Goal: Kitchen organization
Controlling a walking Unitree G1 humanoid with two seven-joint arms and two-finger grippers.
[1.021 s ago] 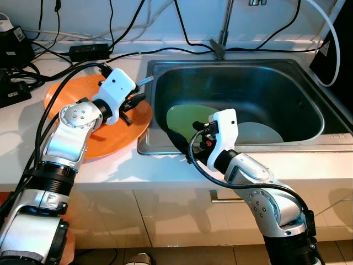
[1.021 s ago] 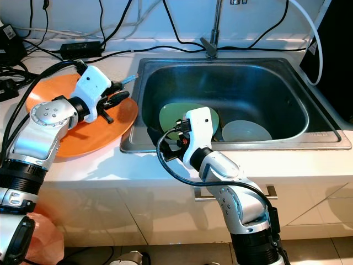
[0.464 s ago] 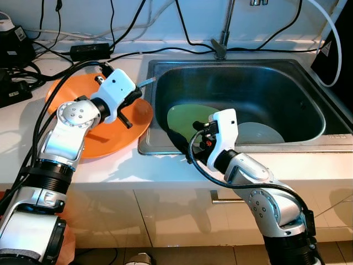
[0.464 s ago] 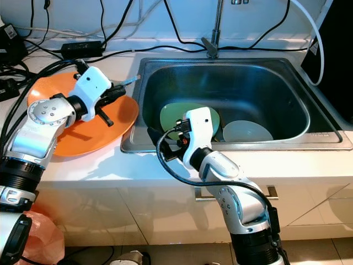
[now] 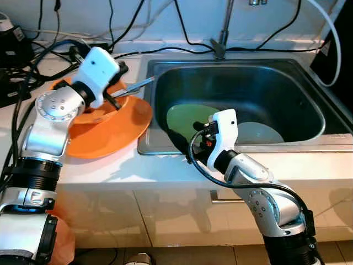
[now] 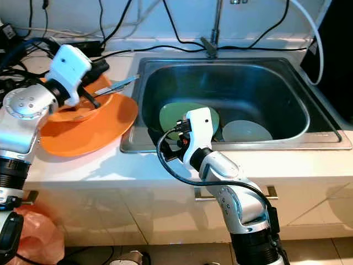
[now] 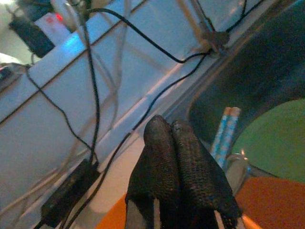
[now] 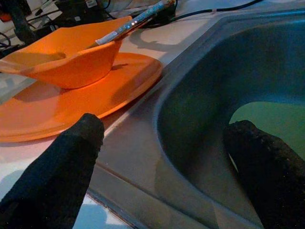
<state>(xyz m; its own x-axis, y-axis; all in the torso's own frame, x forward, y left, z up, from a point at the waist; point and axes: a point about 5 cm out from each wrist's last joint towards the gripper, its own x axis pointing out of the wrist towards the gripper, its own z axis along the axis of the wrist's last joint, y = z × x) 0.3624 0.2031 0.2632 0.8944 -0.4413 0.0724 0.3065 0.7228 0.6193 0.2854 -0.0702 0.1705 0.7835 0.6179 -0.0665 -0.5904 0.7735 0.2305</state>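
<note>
**Orange bowl resting on the plate, green plate in the sink**

Starting on the left of the white desk [image 5: 165,168]: there's a tangle of black cables [image 5: 33,61] and a power brick [image 6: 80,48] along the back wall. In front of that sits a big orange plate [image 5: 118,130], right up against the sink's left rim.

The left gripper [image 5: 113,91] is empty above an orange bowl [image 6: 83,110], and the bowl is sitting on that plate. In the left wrist view its two fingers [image 7: 164,157] are pressed tight together, so the jaws are clenched, and they look to be holding nothing. A pair of light blue patterned chopsticks [image 5: 138,84] rests in the bowl, tips poking out over the rim toward the sink.

Next is the steel sink [image 5: 309,96], faucet [image 5: 220,47] at the back. Inside: a green plate [image 5: 182,118] on the left of the basin and a pale, clear-looking round dish [image 5: 262,132] just beside it on the right.

The right gripper [image 8: 167,157] hangs at the sink's front-left corner, jaws spread wide and released, one finger over the desk edge, the other over the basin near the green plate.
</note>
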